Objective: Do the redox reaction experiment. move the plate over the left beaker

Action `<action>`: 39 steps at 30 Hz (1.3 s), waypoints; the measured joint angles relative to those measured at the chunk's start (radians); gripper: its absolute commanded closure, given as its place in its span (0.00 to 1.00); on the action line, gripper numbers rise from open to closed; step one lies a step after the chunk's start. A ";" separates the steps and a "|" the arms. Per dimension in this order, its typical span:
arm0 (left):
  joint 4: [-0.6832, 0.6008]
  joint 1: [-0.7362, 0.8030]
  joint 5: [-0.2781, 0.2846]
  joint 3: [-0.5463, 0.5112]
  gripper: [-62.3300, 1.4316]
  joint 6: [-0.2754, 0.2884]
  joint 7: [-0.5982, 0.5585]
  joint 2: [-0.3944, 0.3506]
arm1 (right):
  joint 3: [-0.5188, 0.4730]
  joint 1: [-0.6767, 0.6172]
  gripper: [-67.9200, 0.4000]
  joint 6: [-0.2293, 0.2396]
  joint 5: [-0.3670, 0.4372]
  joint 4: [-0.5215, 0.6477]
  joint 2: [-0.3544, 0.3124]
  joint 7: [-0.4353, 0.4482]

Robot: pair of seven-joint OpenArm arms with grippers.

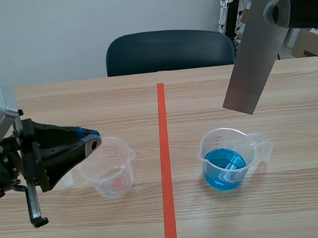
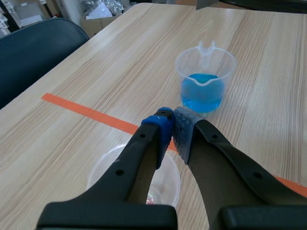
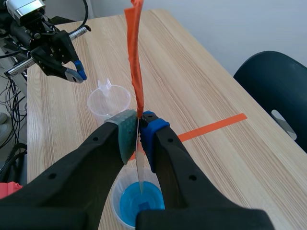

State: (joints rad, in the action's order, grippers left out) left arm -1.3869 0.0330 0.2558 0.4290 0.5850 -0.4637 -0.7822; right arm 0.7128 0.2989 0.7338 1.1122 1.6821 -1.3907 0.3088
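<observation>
Grey metal plate (image 1: 253,55) hangs pinched in the right tool (image 3: 138,126) above the blue-filled beaker (image 1: 208,148); left tool (image 2: 172,125) closed, empty.

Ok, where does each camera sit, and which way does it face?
Scene view: between the arms, facing across the wooden table; left gripper low, right gripper raised.
Left wrist view: left arm, past the shut left gripper toward the clear beaker of blue liquid.
Right wrist view: raised right arm, down past the right gripper clamping the grey metal plate.
All share that beaker.
</observation>
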 measured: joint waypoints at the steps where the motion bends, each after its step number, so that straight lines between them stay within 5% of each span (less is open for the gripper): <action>1: 0.000 0.029 0.000 -0.026 0.91 0.000 -0.006 -0.002 | 0.000 0.000 0.98 0.000 0.000 0.000 0.000 0.000; 8: 0.000 0.228 -0.001 -0.182 0.90 0.000 -0.142 -0.002 | 0.000 0.000 0.98 0.000 -0.006 0.000 0.022 0.000; 16: 0.000 0.441 0.000 -0.357 0.63 -0.001 -0.323 0.002 | 0.000 0.029 0.98 0.000 -0.028 0.005 0.083 -0.074; 25: 0.000 0.589 -0.081 -0.472 0.04 -0.054 -0.318 0.164 | 0.000 0.105 0.98 0.000 -0.015 0.018 0.160 -0.132; 31: 0.000 0.665 -0.153 -0.531 0.00 -0.097 -0.319 0.301 | 0.000 0.157 0.98 0.000 0.007 0.018 0.237 -0.233; 39: 0.000 0.791 -0.230 -0.605 0.00 -0.275 -0.398 0.501 | 0.000 0.253 0.98 0.000 0.099 0.018 0.383 -0.450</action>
State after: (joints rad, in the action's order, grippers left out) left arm -1.3869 0.8242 0.0261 -0.1764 0.3096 -0.8616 -0.2813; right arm 0.7128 0.5518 0.7341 1.2114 1.7000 -1.0073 -0.1410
